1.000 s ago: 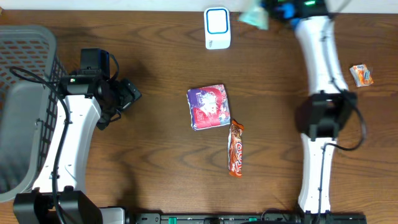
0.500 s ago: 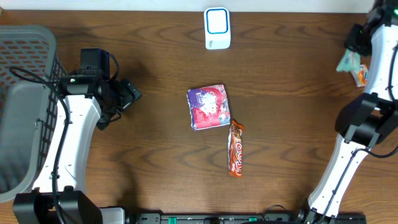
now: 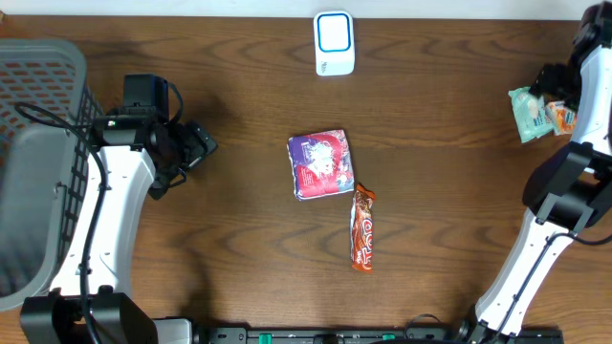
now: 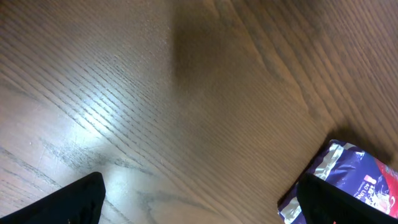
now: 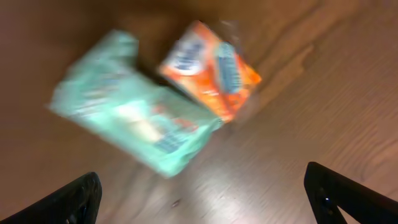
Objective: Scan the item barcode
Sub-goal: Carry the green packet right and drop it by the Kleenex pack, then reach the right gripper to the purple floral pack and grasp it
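Swung away from the scanner [image 3: 335, 43], the right gripper [image 5: 211, 196] now stands open above the green packet [image 5: 134, 118], dropped against the orange packet [image 5: 211, 74] at the table's right edge. That item seems scanned, and the left gripper [image 3: 196, 148] waits open.

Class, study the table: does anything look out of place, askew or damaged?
The green packet lies askew, touching the orange packet, near the table's right edge. The right wrist view is blurred, so whether they overlap is unclear. Nothing looks spilled or torn.
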`<state>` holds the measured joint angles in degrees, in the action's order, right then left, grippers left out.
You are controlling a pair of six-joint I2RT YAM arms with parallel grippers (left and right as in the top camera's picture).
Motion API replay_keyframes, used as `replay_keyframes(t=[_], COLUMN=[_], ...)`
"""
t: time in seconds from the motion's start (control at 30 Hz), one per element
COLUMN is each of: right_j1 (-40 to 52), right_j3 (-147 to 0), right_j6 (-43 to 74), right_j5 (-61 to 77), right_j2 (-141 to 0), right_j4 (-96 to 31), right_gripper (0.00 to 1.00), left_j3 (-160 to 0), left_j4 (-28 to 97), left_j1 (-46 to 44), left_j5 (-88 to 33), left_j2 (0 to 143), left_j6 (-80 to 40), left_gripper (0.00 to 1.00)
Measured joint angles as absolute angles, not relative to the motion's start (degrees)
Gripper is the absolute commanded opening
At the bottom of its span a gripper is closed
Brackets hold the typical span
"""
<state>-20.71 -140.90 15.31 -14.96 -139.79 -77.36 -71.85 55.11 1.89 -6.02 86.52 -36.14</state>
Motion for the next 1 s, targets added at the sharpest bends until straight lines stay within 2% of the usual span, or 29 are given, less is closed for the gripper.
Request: replay_keyframes(t=[0.2,0.37,0.43,0.47,0.57,0.77,1.0], right_j1=[-14.26,-4.62,-0.23,2.63,9.78,22.31,24.08], right_j3=[-142.50,-144.18,-143.63,-142.58,-138.15,-124.53,-112.01], right_j6=[15.64,10.00,7.42,6.09,3.97,4.40,5.65], right_j5=[-0.19,17.65,21.04,21.93,21.58,18.48,18.57], right_j2=[-128.97,-123.35,-123.39,-123.76,-124.84,-126.43,-126.65], right_j4=[-79.18,-88.97,-91.81,-92.75,-92.16,-83.20,-76.47], right_gripper=[0.99,0.93,0.95,0.99,0.99,0.99,0.99], left_j3=[-71.85,-71.85,-71.85,-71.85,-71.85,-71.85,-71.85], left_j4=[55.11,55.11,55.11,55.09,55.11,55.11,55.11], left_j1=[1.89,1.89,1.89,1.89,1.89,1.89,1.89], left_j5=[-6.02,-6.04,-6.02,-6.02,-6.04,-6.04,-6.02], left_j2=[86.52,86.52,86.52,86.52,86.52,86.52,86.52], left_j6=[-36.14,-36.14,-36.14,-36.14,-36.14,-36.14,-36.14], left_gripper=[0.98,0.98,0.98,0.98,0.98,0.98,0.98])
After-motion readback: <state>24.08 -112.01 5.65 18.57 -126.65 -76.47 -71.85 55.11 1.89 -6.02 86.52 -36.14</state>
